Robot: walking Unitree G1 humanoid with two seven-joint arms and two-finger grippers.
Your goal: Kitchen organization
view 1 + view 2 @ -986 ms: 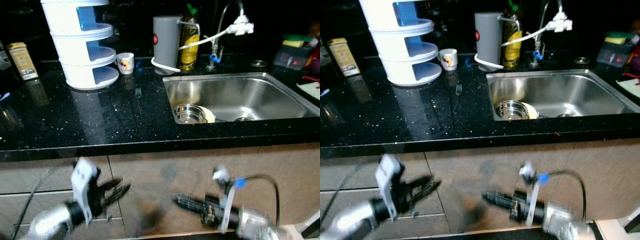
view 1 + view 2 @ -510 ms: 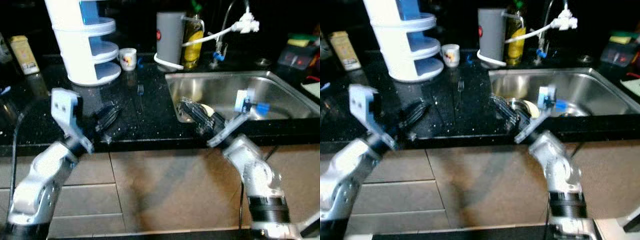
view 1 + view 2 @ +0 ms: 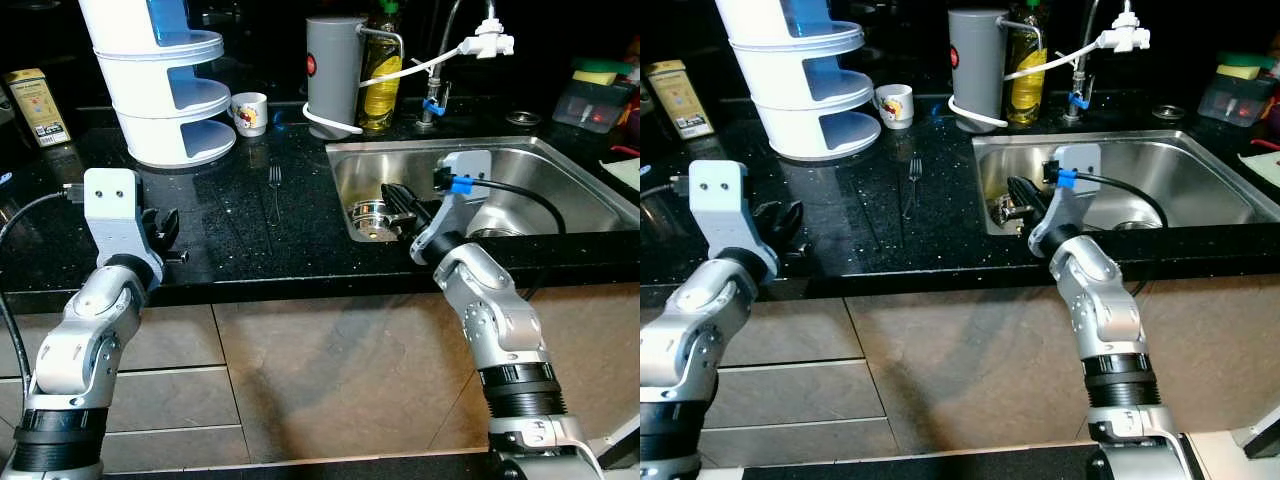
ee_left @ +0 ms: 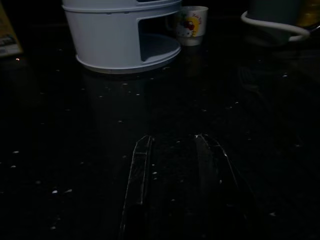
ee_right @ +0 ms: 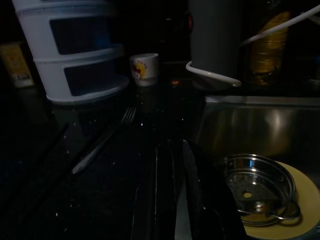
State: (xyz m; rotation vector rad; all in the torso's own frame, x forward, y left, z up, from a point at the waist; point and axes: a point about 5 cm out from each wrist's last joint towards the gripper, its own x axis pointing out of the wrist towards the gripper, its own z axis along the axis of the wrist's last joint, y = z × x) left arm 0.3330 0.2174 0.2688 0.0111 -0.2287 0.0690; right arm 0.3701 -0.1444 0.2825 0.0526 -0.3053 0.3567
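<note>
A black speckled stone countertop (image 3: pixel 250 240) is seen, with a stainless steel sink (image 3: pixel 560 190) set into it on the right. On the counter a white three-tier plastic stand (image 3: pixel 160 85) is placed at the back left, and a small white printed cup (image 3: pixel 249 112) is set just beside it. A yellow rectangular tin (image 3: pixel 34 105) is standing further left. A metal fork (image 3: pixel 275 190) is laid flat between the stand and the sink. A grey cylindrical container (image 3: pixel 333 75) and a yellow oil bottle (image 3: pixel 379 75) are kept behind the sink.

A steel strainer bowl (image 3: pixel 376 213) sits upright on a yellow plate (image 5: pixel 300 200) in the sink — a fork (image 3: pixel 275 190) lies flat on the black counter.
</note>
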